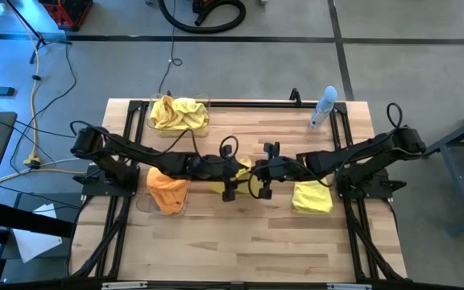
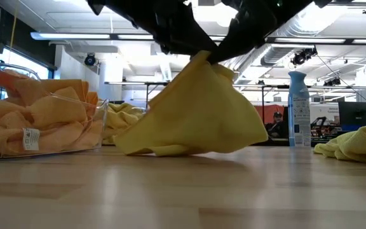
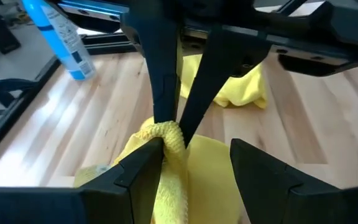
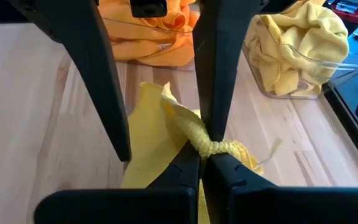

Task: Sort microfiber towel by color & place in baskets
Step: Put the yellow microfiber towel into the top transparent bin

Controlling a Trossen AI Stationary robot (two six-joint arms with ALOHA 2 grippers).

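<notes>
A yellow towel (image 2: 196, 114) stands in a peaked heap at the table's middle, held up by its top. My right gripper (image 4: 202, 158) is shut on that top. My left gripper (image 3: 194, 149) is open, with its fingers on either side of the same bunch. In the high view the two grippers meet nose to nose, left gripper (image 1: 230, 173) and right gripper (image 1: 263, 173). A clear basket (image 1: 167, 193) near the left arm holds orange towels. A second basket (image 1: 180, 113) at the far edge holds yellow towels. Another yellow towel (image 1: 312, 197) lies on the table under the right arm. My left gripper is open; the inner side of one finger (image 3: 143, 167) lies against the towel's bunched top (image 3: 168, 140), and the other finger stands clear. My right gripper pinches the towel's gathered top (image 4: 215, 148) between its two fingers, several layers bunched together, coming from the table's right and slanting down. The towel hangs below the fingers like a tent, and its lower edge (image 2: 170, 151) lies on the table.
A slim light-blue spray bottle (image 1: 322, 109) with a whitish label stands at the far right of the table. Bare wood lies along the near edge. The orange basket (image 2: 43, 121) is close to the held towel's left.
</notes>
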